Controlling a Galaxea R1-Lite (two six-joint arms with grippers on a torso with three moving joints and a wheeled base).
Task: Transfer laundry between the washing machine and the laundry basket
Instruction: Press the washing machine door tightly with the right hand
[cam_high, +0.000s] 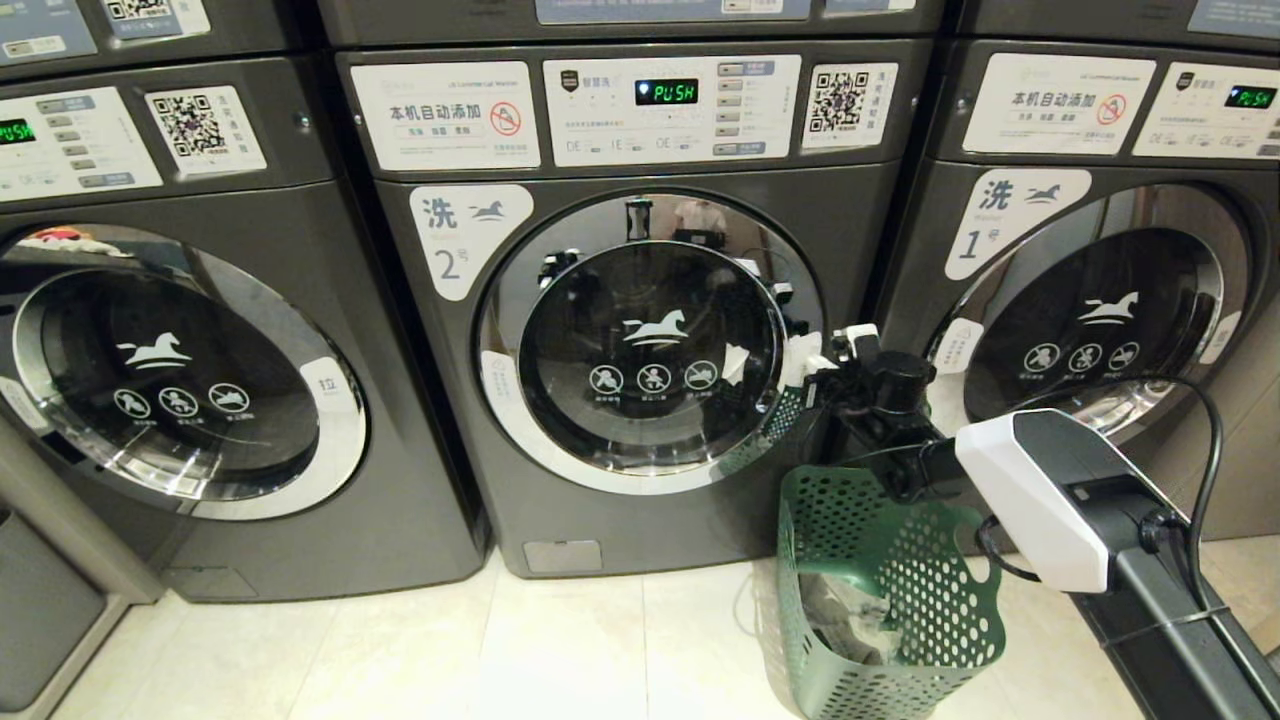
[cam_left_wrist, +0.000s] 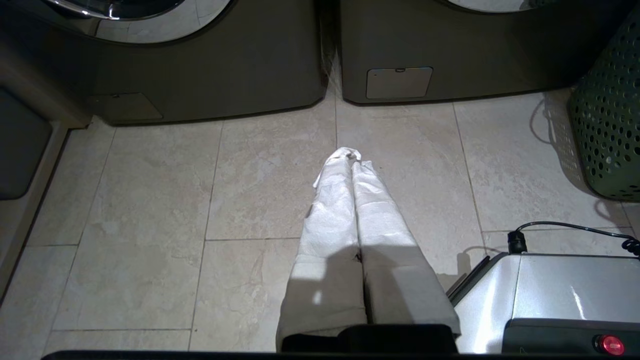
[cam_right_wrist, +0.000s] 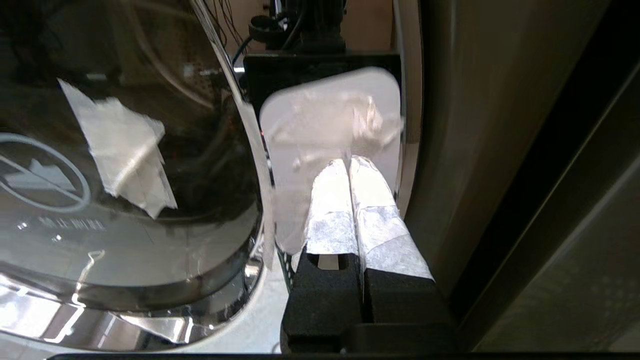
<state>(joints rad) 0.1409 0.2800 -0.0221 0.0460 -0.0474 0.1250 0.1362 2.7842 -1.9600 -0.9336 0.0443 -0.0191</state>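
Right gripper, fingers pressed together and empty, sits at the white handle tab on the door rim of the washing machine, likely to pull it open. Laundry basket stands directly below the gripper. Left gripper, also pressed together, hangs parked over the floor.

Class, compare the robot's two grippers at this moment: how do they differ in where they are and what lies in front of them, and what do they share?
Place: the right gripper is raised at the handle side of the middle washing machine's door; the left gripper hangs low over the tiled floor.
Surroundings: the right gripper is above the green laundry basket; the left gripper has bare tiles ahead, with the basket off to one side.
Shared: both have white-wrapped jaws, shut and holding nothing.
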